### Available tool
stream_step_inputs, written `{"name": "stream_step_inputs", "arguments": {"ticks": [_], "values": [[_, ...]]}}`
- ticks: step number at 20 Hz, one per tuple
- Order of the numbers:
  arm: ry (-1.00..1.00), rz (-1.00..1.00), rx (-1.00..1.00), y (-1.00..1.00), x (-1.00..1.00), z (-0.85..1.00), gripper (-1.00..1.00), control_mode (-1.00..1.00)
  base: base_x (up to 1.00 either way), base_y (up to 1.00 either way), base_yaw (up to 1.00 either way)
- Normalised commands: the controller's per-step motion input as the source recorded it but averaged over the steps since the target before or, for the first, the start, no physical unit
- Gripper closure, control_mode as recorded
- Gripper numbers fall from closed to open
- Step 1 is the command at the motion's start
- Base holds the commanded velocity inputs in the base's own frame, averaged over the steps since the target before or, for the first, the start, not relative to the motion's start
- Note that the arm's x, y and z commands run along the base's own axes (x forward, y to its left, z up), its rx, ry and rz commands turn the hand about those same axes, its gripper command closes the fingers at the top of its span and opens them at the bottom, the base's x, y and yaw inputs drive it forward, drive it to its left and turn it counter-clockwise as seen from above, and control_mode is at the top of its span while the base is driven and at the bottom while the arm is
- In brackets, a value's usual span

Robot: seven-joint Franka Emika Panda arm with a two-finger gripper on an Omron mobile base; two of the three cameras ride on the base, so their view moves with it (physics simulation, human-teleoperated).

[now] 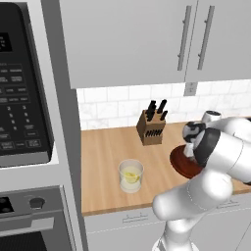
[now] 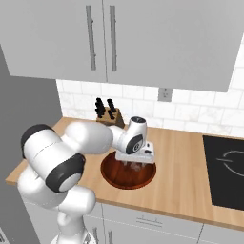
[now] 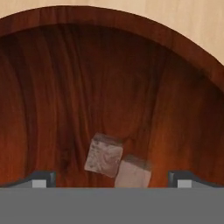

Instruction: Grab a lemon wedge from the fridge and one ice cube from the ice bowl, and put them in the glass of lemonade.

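My gripper (image 2: 135,164) hangs over the ice bowl (image 2: 110,177), jaws spread wide, nothing btwn them. In the hand view the dark tips (image 3: 43,178) stand far apart at the bottom edge, w/ two ice cubes (image 3: 104,155) lying btwn them on the bowl floor. The cubes are cloudy grey, squarish, touching corner to side, one tilted. The bowl is round, shallow, glossy reddish-brown wood w/ streaky grain, thick rim. It sits on a pale wood-plank counter (image 1: 103,147), near the front edge.

The glass (image 1: 131,175), a short clear tumbler, stands left of the bowl, well apart, w/ pale yellow drink and a yellow wedge (image 1: 130,176) inside. A wooden knife block (image 1: 150,128), black handles up, stands behind by the white marble-look tile wall (image 2: 190,112). A black cooktop (image 2: 224,171) lies flat at the counter's right end.
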Motion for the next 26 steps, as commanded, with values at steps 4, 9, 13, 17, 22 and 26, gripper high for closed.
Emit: {"name": "stream_step_inputs", "arguments": {"ticks": [4, 9, 13, 17, 22, 26], "values": [[0.05, 0.0, 0.0, 0.06, 0.0, -0.3, -1.0, -1.0, 0.0, 0.0, 0.0], [0.07, 0.01, 0.0, 0.0, -0.01, -0.15, -1.0, -1.0, 0.0, 0.0, 0.0], [0.0, 0.02, 0.0, 0.0, -0.04, -0.02, -1.0, -1.0, 0.0, 0.0, 0.0], [0.0, 0.03, 0.0, 0.01, -0.33, 0.0, -1.0, -1.0, 0.0, 0.0, 0.0], [0.0, 0.03, 0.0, 0.15, -0.25, 0.0, -1.0, -1.0, 0.0, 0.0, 0.0], [-0.03, 0.03, 0.0, 0.32, 0.05, 0.08, -1.0, -1.0, 0.0, 0.0, 0.0]]}}
